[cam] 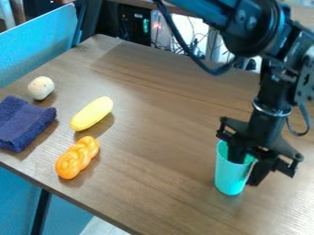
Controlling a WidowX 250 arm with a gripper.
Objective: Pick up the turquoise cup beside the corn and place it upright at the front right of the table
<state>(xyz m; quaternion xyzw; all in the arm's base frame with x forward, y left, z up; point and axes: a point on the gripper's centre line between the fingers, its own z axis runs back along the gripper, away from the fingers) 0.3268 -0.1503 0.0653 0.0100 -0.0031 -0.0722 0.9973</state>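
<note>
The claw (247,172) is covering part of the teal cup's (229,178) rim, and the cup's wall is hiding the lower part of the claw within. The picture's left edge is cutting off the dark blue cloth (23,123) and the tabletop's (153,160) left corner; its top and right edges are cropping the black arm (245,20). Past the tabletop's far edge, thin cables (195,42) are blurring together. Specks on the pale ball (41,87) are staying too small to tell.

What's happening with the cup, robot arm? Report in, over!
Gripper at the green cup's rim, firm hold unconfirmed. Orange twist, yellow toy, pale ball and blue cloth all sit apart from the cup. Over.
</note>
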